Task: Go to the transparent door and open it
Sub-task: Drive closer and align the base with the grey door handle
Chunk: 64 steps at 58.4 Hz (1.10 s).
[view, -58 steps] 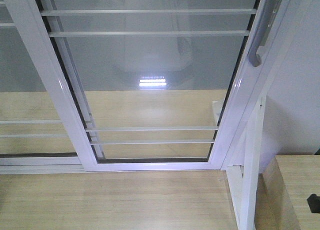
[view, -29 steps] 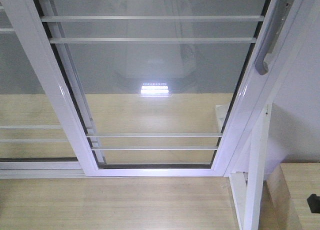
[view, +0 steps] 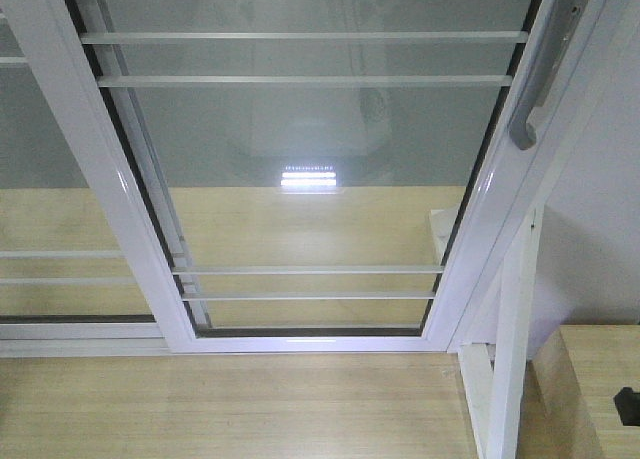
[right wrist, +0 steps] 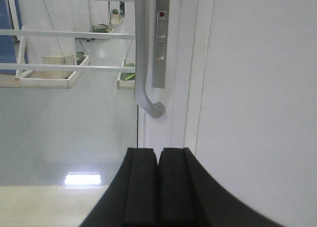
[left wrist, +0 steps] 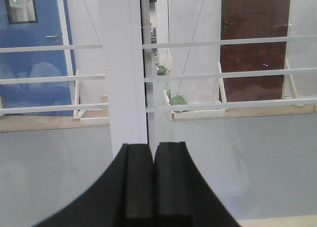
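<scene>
Transparent door [view: 300,179]: top cropped, front view. Handle [view: 540,79]: upper end cropped. Dark obj [view: 628,404] at rt edge: part-cropped, unidentifiable.

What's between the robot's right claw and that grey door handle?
Nothing in the way: in the right wrist view, only bare white door frame shows between the shut right gripper and the grey handle above it.

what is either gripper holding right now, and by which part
Nothing is held. Left gripper and right gripper both have jaws shut together on nothing; the right one points at the grey handle of the transparent door without touching it.
</scene>
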{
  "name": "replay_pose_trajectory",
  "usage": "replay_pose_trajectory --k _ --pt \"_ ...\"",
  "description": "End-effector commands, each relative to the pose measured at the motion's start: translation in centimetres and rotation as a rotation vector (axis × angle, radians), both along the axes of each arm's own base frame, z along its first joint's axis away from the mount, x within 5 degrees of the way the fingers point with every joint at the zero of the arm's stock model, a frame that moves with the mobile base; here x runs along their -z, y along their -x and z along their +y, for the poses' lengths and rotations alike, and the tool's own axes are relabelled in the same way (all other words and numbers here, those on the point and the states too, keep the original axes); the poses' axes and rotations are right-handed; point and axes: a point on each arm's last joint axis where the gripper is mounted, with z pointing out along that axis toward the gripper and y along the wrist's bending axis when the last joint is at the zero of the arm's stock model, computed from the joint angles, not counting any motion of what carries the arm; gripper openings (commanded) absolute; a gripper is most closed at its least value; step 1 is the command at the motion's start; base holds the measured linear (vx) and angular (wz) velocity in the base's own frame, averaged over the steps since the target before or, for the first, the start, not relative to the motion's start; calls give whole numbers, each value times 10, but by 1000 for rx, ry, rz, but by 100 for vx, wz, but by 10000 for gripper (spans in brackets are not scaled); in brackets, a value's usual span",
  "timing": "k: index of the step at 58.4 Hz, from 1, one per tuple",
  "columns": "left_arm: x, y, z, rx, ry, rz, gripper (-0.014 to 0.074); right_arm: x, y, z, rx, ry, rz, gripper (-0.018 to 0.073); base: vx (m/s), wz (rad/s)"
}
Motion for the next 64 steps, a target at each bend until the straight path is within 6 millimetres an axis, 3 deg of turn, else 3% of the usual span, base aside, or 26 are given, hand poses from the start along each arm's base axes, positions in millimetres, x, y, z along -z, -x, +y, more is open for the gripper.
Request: replay_pose_trajectory --k 1,35,43,49,54,64 --pt "4 -2 0 7 10 -33 -6 -4 0 0 4 9 -73 -8 0 0" --pt "-2 -1 -1 4 -33 -103 -6 -5 0 0 4 40 -86 -8 0 0" --pt "-12 1 -1 5 -23 -171 -6 -15 1 0 5 35 -198 -8 0 0" --pt "-33 4 -1 4 -27 -211 -6 -35 4 0 6 33 -289 -8 0 0" --pt "-60 9 0 2 -26 -233 -6 -64 11 0 5 26 -302 -6 0 0" --pt "-136 16 0 -2 -25 -266 -6 -148 25 1 5 22 -300 -5 0 0"
